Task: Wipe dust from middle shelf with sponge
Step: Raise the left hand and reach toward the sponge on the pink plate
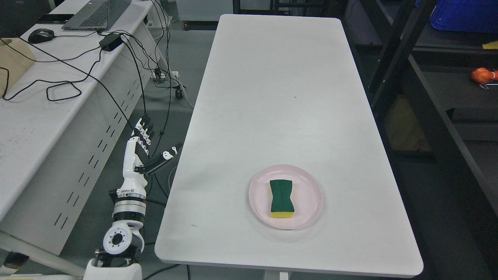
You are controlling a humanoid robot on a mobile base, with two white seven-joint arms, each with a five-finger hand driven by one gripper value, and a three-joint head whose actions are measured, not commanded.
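The white-and-black left hand (144,146) hangs off the white table's left edge, over the grey floor, fingers spread and straight, thumb jutting toward the table, holding nothing; the right hand does not show. The long white rectangular table (280,97) with rounded corners fills the middle of the view, bare over its whole far half and along both long edges. To its left, across a strip of floor, stands a white desk (35,128) with a slotted side panel, strewn with looping black cables (62,91), a grey laptop (97,13), a black power brick (111,41) and a black mouse (41,35) at its far end. To the table's right rises dark metal shelving (447,77), close beside the right edge, with a blue plastic crate (465,15) on an upper level and a small orange object (482,75) on a lower board. Near the table's front edge, slightly right of centre, sits a round pale pink plate (307,182), and lying flat on it is the waisted sponge (282,197), green scouring face up, a yellow foam layer showing along its near end. The plate stands well apart from every table edge, with clear surface all around it.
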